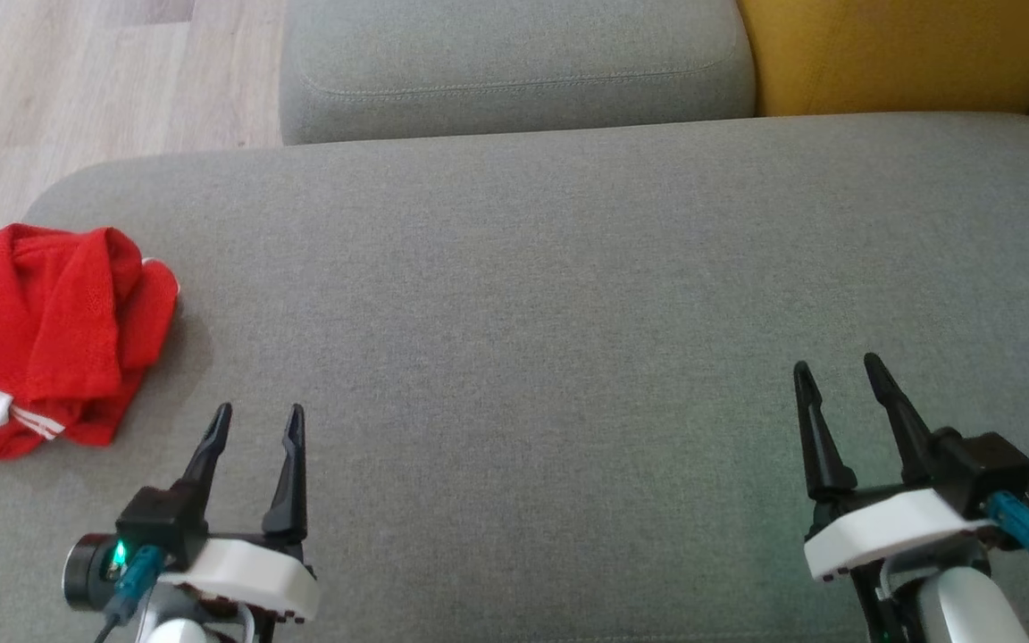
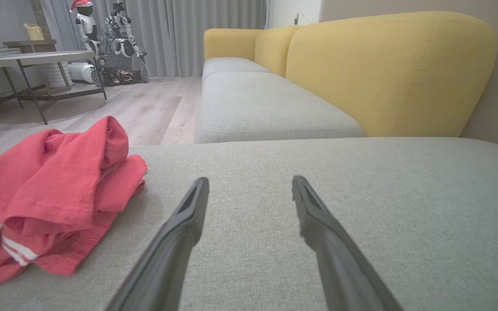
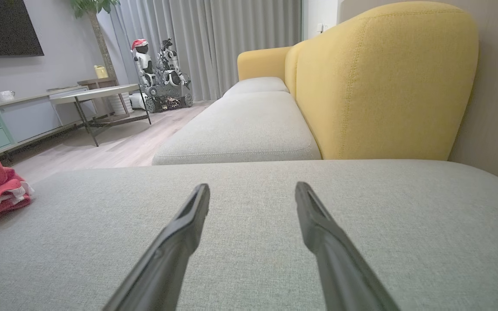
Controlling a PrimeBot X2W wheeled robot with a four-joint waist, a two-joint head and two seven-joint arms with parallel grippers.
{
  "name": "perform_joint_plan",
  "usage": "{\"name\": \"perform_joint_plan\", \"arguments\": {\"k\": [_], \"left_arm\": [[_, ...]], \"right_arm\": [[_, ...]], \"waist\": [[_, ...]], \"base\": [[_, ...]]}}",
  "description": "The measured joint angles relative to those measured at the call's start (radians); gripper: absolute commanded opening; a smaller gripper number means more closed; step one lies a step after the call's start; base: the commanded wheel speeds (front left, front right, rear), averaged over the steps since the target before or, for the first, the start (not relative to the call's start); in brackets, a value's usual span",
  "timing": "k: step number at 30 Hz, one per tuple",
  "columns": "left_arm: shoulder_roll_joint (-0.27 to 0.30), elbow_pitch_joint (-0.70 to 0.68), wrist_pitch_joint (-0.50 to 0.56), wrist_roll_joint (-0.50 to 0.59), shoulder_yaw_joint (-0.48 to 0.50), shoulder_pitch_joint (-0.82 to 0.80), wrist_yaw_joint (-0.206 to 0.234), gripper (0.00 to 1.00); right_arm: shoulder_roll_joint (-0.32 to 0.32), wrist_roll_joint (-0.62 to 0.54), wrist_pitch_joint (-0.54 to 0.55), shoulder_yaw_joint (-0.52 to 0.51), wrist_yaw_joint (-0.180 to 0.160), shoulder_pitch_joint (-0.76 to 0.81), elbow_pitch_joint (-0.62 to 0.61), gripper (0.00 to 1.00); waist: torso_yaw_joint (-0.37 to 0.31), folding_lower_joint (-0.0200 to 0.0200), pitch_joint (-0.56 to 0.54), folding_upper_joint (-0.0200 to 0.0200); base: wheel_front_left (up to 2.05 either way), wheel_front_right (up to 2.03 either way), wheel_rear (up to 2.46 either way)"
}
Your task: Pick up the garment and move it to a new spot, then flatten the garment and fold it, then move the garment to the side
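Holding the left gripper (image 1: 262,408) and the right gripper (image 1: 836,361) wide open over the grey sofa cushion (image 1: 532,313), gripping nothing. Seeing the crumpled red garment (image 1: 41,335) lying on the cushion just left of the left gripper's fingers, reaching past their tips, and well apart from the right gripper's fingers.

The garment (image 1: 46,335) lies at the cushion's (image 1: 550,295) left end, perhaps overhanging it, just left of my left claw (image 1: 261,411). My right claw (image 1: 836,362) is far right. Behind lies a second cushion (image 1: 514,62), with the backrest (image 1: 907,54) to its right.
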Motion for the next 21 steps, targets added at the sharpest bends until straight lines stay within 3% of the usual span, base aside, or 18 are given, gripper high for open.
{"name": "perform_joint_plan", "arguments": {"k": [21], "left_arm": [[-0.014, 0.008, 0.000, 0.007, 0.016, -0.001, -0.017, 1.00]], "right_arm": [[0.005, 0.001, 0.002, -0.011, 0.000, 0.011, -0.004, 1.00]], "waist": [[0.021, 0.0000, 0.002, 0.0000]], "base": [[0.00, 0.00, 0.00]]}}
